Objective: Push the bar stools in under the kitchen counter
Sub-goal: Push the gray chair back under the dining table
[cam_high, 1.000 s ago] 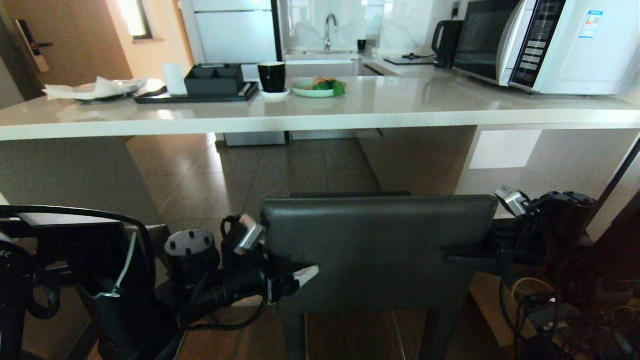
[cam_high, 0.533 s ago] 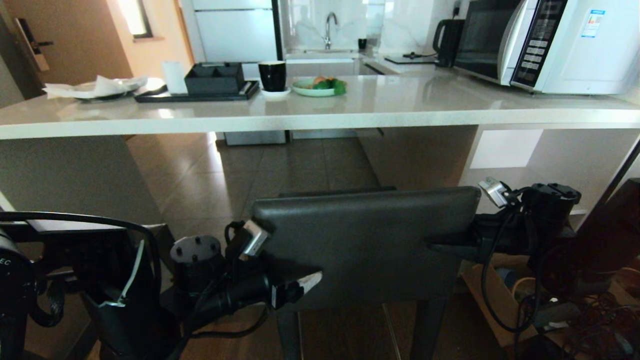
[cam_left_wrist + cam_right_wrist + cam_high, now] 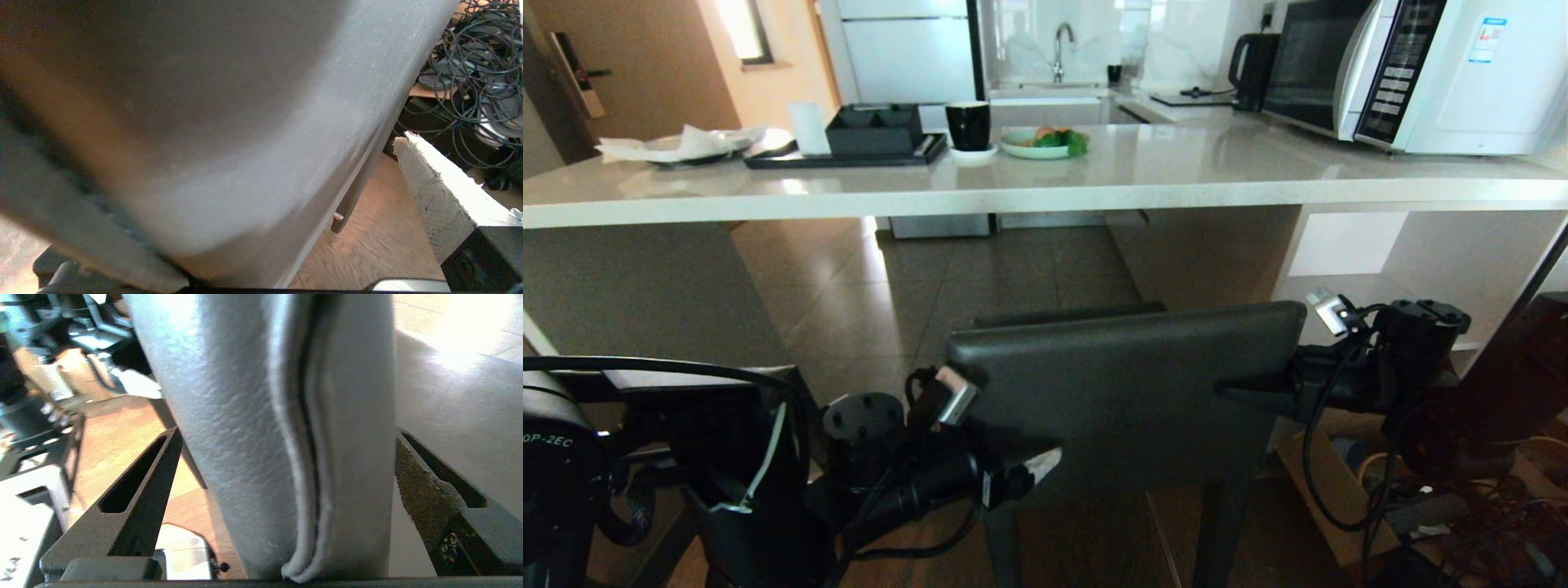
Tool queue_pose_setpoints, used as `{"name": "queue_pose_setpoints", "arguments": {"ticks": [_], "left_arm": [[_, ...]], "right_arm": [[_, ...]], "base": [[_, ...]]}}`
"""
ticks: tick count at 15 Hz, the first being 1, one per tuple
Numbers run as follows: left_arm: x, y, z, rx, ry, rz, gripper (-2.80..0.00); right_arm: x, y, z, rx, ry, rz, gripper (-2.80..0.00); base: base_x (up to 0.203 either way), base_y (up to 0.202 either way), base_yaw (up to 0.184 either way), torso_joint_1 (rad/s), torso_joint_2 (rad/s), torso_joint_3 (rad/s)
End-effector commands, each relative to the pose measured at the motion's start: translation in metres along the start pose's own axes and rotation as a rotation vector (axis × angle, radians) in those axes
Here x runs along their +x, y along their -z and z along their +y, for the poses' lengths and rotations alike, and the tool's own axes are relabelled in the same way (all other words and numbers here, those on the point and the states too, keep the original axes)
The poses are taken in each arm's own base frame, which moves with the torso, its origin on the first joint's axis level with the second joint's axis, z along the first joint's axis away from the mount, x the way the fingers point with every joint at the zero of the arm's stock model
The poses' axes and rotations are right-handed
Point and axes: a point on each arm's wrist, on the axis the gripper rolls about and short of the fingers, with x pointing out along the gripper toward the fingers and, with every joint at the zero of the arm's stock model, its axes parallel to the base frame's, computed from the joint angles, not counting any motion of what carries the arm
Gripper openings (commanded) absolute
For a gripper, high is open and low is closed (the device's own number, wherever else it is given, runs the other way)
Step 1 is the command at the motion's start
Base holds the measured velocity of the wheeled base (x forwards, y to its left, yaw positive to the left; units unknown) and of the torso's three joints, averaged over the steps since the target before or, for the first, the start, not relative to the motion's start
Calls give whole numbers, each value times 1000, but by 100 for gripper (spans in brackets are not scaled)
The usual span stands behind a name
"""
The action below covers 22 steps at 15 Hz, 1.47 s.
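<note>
Stood short of the counter [image 3: 1045,192], a little askew to its edge: stool [image 3: 1131,392], backrest running left to right. Straddled it at either end, spread wide and clamping nothing: left gripper [image 3: 1013,465], right gripper [image 3: 1258,392]. Left end lags behind; push it further ahead.

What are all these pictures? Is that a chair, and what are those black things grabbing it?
It's a robot with two arms. The big picture comes from a camera on its head. The other two come from small cameras on its wrists, so they look very close up.

The grey thing is the padded back of a bar stool. The robot's left gripper is at one side of it and the right gripper at the other. Both are wide open, with the backrest between their fingers.

Ahead is the kitchen counter. On it are a black cup, a plate of food, a black tray and a microwave. The stool belongs underneath.
</note>
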Motion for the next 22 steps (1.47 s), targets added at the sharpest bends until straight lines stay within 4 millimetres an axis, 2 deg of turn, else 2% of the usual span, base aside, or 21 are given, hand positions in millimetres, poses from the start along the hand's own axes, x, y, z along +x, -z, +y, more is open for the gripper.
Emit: {"name": "queue_pose_setpoints", "arguments": {"ticks": [1, 4, 12, 16, 17, 21, 22], "left_arm": [[7, 3, -9, 2, 40, 4, 0], [13, 9, -27, 4, 96, 25, 0], [27, 31, -52, 5, 176, 91, 0], [36, 33, -72, 24, 144, 81, 0], [35, 33, -68, 21, 131, 83, 0], [19, 16, -12, -1, 9, 32, 0], [15, 12, -6, -1, 20, 22, 0]], "right_arm": [[30, 4, 9, 4, -95, 12, 0], [29, 4, 8, 3, -88, 11, 0], [43, 6, 1, 6, -89, 8, 0], [42, 9, 0, 8, -68, 7, 0], [38, 10, 0, 11, -58, 8, 0], [5, 23, 7, 12, 13, -2, 0], [1, 27, 9, 14, 19, -2, 0]], "base": [[0, 0, 0, 0, 0, 0], [0, 0, 0, 0, 0, 0], [0, 0, 0, 0, 0, 0], [0, 0, 0, 0, 0, 0], [0, 0, 0, 0, 0, 0], [0, 0, 0, 0, 0, 0], [0, 0, 0, 0, 0, 0]]}}
